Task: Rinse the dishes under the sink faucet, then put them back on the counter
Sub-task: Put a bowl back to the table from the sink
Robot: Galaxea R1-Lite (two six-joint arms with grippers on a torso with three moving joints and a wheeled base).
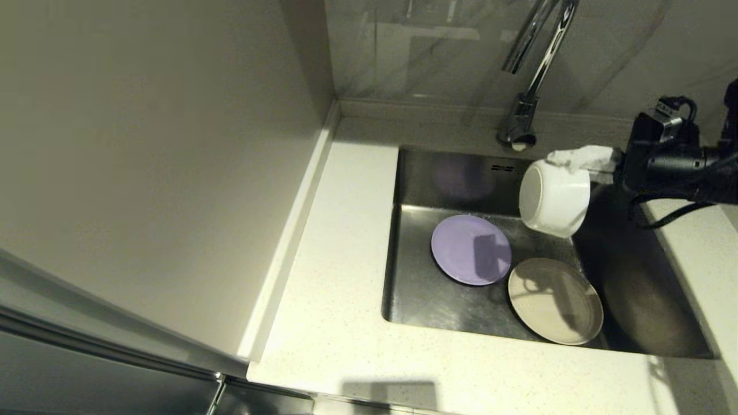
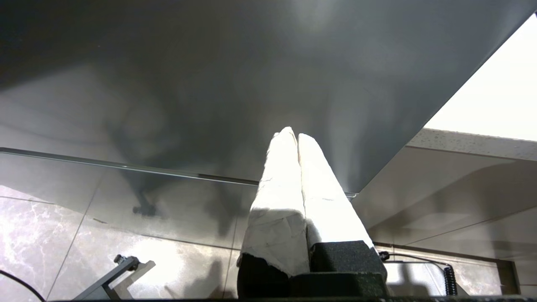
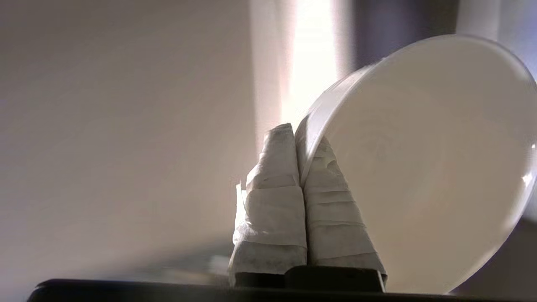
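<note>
**White bowl pinched at the rim, over the sink**

White bowl (image 1: 554, 199) hangs tilted from the right gripper (image 1: 568, 162), fingers (image 3: 272, 184) clamped on its rim. It should travel under the faucet (image 1: 533, 69) spout slowly, since that thin pinch could slip. Lilac plate (image 1: 471, 249) and cream plate (image 1: 555, 300) lie in the sink (image 1: 415, 288). Left gripper (image 2: 297, 138) is parked off the counter (image 1: 334, 323), fingers closed, empty.

plates (image 1: 470, 249): 2 | bowl (image 1: 553, 199): 1 | faucet (image 1: 533, 75): 1 | sink (image 1: 438, 305): 1
</note>
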